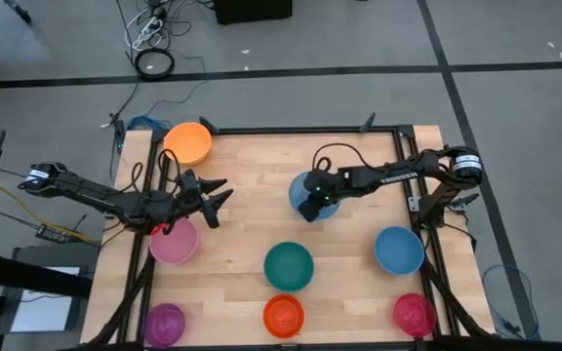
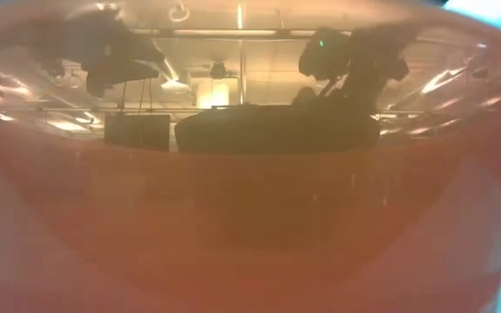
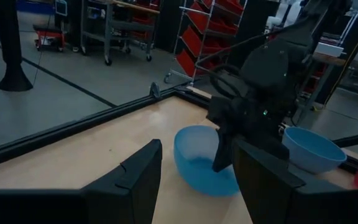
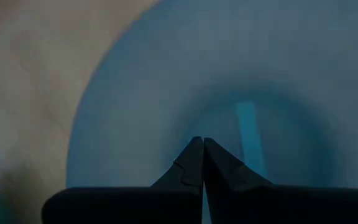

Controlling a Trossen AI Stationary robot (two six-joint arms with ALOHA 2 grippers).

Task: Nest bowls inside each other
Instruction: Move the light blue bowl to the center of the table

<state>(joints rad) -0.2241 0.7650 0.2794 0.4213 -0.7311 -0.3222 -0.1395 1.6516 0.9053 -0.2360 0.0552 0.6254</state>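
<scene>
Now the right claw (image 1: 312, 209), pinched shut, noses into the pale blue round plastic bowl (image 1: 301, 187) mid-worktop (image 1: 247, 224); it should part before gripping the rim. Left claw (image 1: 215, 201) hovers wide.

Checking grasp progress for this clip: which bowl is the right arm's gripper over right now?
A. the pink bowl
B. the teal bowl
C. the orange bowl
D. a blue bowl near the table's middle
D: in the high view the right gripper sits over the blue bowl, and its wrist view shows shut jaws pointing into blue bowl.
</scene>
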